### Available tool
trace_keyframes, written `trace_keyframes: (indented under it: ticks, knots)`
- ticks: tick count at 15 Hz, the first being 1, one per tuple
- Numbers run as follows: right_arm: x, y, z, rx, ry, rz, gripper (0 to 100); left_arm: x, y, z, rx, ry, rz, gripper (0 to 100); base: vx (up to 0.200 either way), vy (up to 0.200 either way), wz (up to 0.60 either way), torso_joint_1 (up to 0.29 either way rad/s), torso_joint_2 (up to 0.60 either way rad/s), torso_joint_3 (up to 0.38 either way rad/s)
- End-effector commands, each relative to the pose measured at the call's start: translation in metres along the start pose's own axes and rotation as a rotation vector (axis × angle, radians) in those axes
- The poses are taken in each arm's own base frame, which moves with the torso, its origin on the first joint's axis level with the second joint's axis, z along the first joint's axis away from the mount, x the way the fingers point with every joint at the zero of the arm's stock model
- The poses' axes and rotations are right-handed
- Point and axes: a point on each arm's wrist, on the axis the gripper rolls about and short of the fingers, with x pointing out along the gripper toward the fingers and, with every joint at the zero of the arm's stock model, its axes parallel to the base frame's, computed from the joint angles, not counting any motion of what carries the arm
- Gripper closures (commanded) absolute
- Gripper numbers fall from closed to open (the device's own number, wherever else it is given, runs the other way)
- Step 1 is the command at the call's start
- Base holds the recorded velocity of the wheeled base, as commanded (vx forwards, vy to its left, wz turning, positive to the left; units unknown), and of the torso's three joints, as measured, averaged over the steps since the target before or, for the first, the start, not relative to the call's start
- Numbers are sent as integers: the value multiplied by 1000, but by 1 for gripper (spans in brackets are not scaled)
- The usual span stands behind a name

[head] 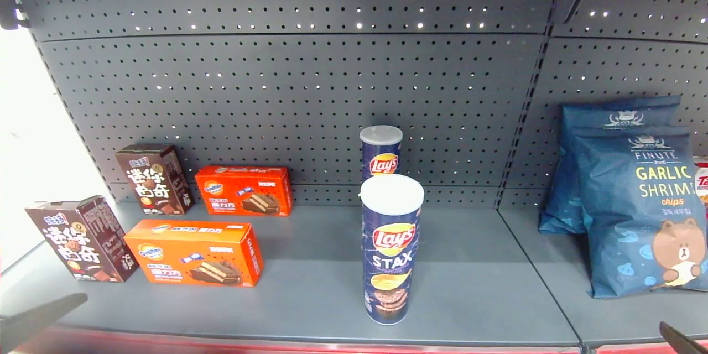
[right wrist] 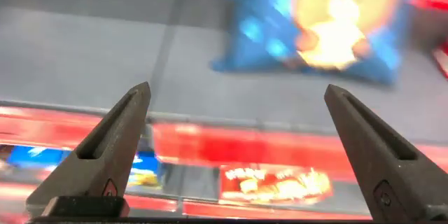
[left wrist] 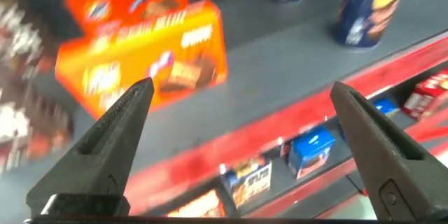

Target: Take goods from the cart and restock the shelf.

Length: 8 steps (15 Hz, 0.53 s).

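A front chip can (head: 391, 249) and a rear chip can (head: 381, 152) are stood upright in line at the middle of the shelf (head: 470, 287); orange boxes (head: 193, 251) and brown boxes (head: 83, 238) are set to their left, blue bags (head: 636, 215) to their right. The left pincer (left wrist: 239, 87) and right pincer (right wrist: 236, 89) are held wide apart and empty before the shelf's red edge.

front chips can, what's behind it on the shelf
Behind the front chips can stands a second chips can, upright, close to the pegboard back panel. Its lid and upper part show; the front can covers its lower part.
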Motion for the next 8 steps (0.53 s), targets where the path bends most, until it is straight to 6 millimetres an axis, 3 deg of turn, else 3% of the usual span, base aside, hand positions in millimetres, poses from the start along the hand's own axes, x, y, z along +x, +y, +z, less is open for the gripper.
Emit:
trace_keyframes:
  ticks: [1, 4, 8]
  knots:
    - [-23, 0, -32, 28, -98, -118, 0, -24, -15, -38, 9, -48, 93, 0, 0, 0, 0, 0, 0, 0]
    - [-43, 5, -59, 36, -133, -157, 0, -41, -25, -52, 8, -44, 109, 0, 0, 0, 0, 0, 0, 0]
    - [-53, 4, -61, 94, -176, -266, 0, -54, -31, -56, 13, -59, 119, 0, 0, 0, 0, 0, 0, 0]
